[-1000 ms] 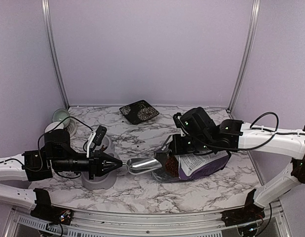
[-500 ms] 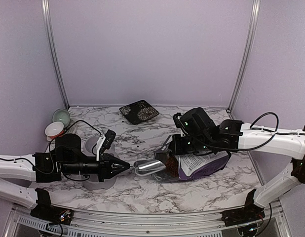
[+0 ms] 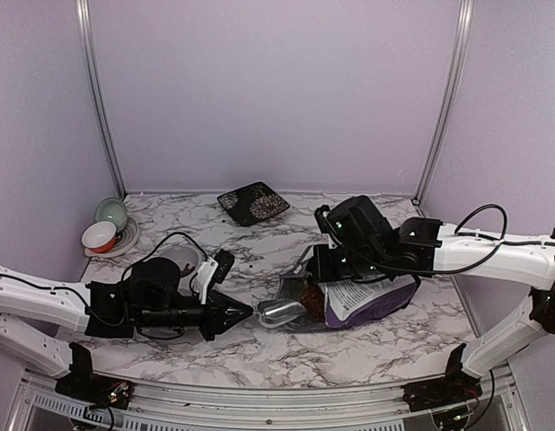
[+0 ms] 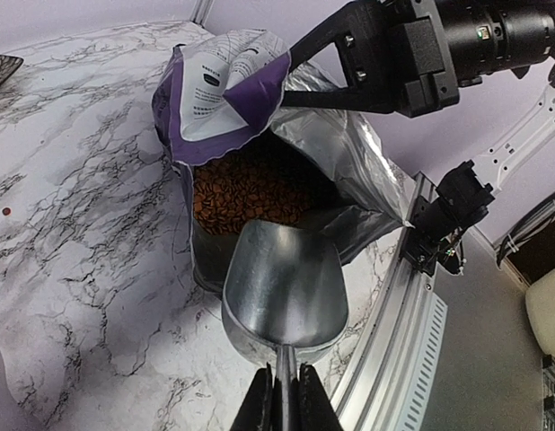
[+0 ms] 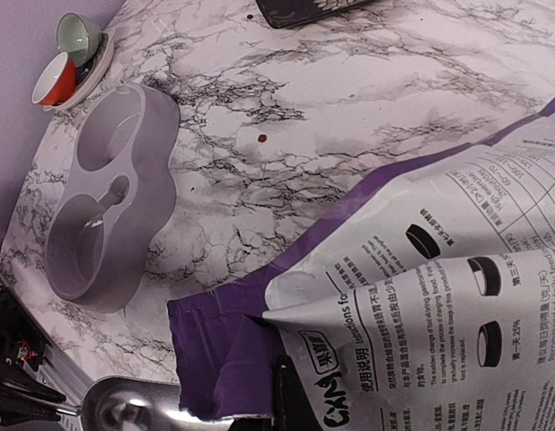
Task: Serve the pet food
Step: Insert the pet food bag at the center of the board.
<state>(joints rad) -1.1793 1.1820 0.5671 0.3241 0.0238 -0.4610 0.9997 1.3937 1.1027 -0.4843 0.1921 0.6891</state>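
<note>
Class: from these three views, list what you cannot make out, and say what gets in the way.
- Pet food depth: left wrist view, the bag walls and metal scoop hide the rest.
- Grey double bowl: top view, the left arm covers most.
- Dark patterned plate: right wrist view, cut by the top edge.
- Right end effector fingertips: right wrist view, the bag covers them.

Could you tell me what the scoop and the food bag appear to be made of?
The scoop: likely polished metal, shiny with streaked reflections. The food bag: apparently flexible plastic film, printed purple-and-white outside, silvery crinkled lining inside.
</note>
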